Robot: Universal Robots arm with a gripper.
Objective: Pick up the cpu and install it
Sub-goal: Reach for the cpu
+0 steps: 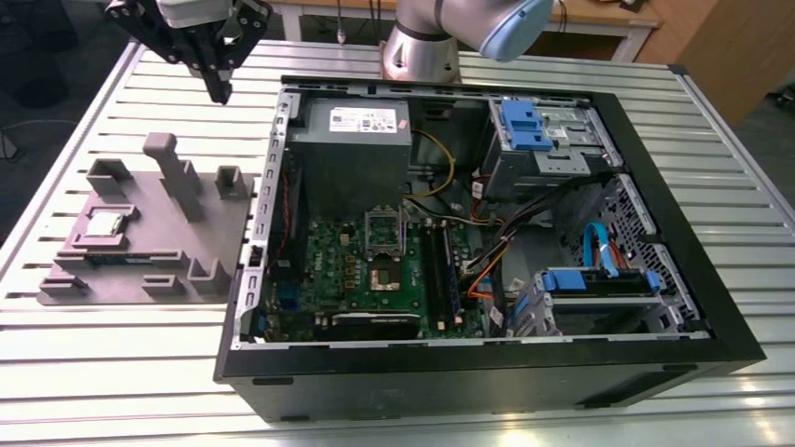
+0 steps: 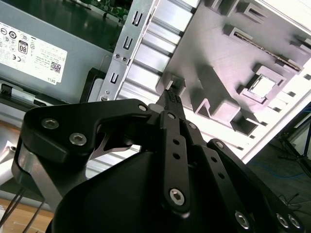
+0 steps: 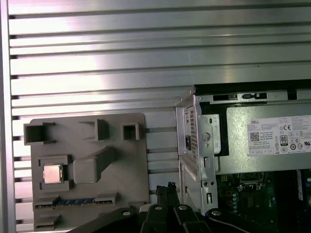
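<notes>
Exterior view: I log the gripper (image 1: 225,91) hanging above the slatted table (image 1: 112,372), past the far edge of the grey fixture tray (image 1: 222,233) and just outside the open computer case (image 1: 497,363). Its fingers are pressed together with nothing between them. The cpu (image 1: 106,223) lies flat in a square recess of the tray at the exterior view's left, well apart from the gripper. Inside the case I note the green motherboard (image 1: 360,279) and the grey power supply (image 1: 354,140).

Second wrist view: the gripper (image 2: 172,97) has its tips meeting over the slats beside the tray, and the cpu (image 2: 264,86) sits in its recess, apart from them.

First wrist view: the cpu (image 3: 52,173) sits in the tray, silver top up. The gripper (image 3: 165,188) tips lie between the tray and the case wall, touching neither.
</notes>
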